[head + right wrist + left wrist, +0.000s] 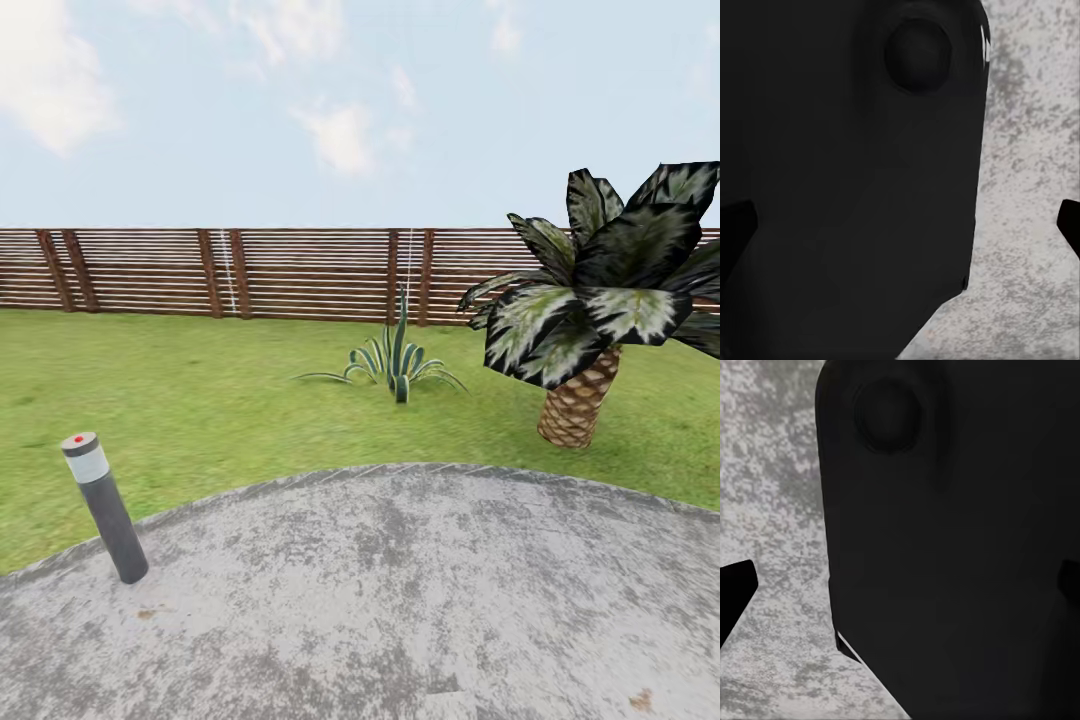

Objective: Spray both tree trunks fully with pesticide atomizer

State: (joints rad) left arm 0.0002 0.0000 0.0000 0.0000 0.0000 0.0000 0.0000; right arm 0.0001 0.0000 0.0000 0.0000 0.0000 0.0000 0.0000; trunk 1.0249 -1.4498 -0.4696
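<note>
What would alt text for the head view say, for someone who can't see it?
A grey mottled paved area curves across the foreground, with a short dark bollard light at its left edge. Beyond it lies a green lawn with a spiky agave-like plant, a short scaly-trunked palm at right, and a brown slatted fence under pale sky.

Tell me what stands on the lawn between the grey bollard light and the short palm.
In the head view, a spiky green agave-like plant stands on the grass between the bollard light and the short palm, set farther back toward the fence.

light: bright, even daylight, pale cloudy sky (pixel 300 100)
shadows: basically none on the lawn (pixel 200 400)
sharpness: fence (pixel 300 270) slats a bit soft
wrist views: big black shapes, no detail
</note>
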